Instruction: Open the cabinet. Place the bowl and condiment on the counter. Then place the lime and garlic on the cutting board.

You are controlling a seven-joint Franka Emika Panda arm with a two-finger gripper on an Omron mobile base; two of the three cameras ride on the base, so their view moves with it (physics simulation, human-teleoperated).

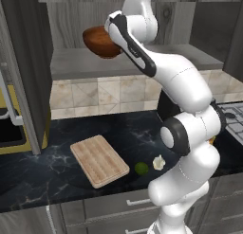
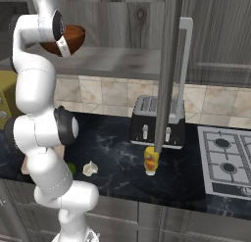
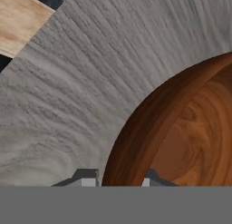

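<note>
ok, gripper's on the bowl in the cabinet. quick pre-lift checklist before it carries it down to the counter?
1. Gripper shut on the glossy reddish-brown wooden bowl's rim: ok.
2. Dark grey wood-grain cabinet door open: ok.
3. Bowl off the grey shelf: cannot tell.
4. Free black marble counter for set-down: ok.
5. Yellow squeeze bottle on counter: ok.
6. Green lime and off-white garlic on the tan cutting board: not ok, beside it.

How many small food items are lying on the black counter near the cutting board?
2. The lime lies just right of the cutting board; the garlic lies right of the lime. The arm may hide others.
</note>
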